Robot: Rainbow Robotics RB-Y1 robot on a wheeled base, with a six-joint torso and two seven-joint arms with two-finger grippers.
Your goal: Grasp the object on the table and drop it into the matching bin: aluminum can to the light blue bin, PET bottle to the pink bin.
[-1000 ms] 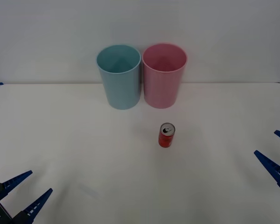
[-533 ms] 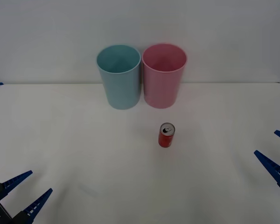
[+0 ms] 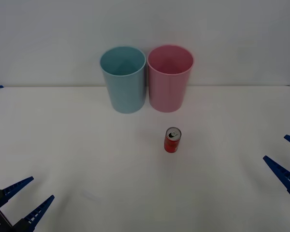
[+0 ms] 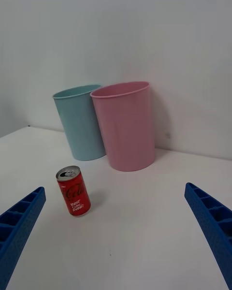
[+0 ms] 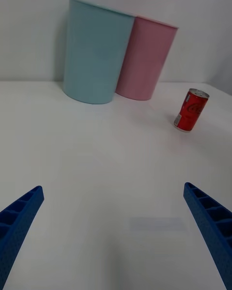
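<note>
Table (image 3: 63,145): white, flat. Blue bin (image 3: 123,79) and pink bin (image 3: 169,78) stand upright, touching, at the far edge, blue on the left. Can (image 3: 172,140) stands upright on the table, near and in front of the pink bin. Left gripper (image 3: 27,198) at near-left corner, fingers apart. Right gripper (image 3: 285,157) at right edge, fingers apart, holding nothing.

- Plain pale wall (image 3: 232,29) across the upper part of the frame.
- Small dark blue mark (image 3: 0,86) at the left edge (too small to identify).
</note>
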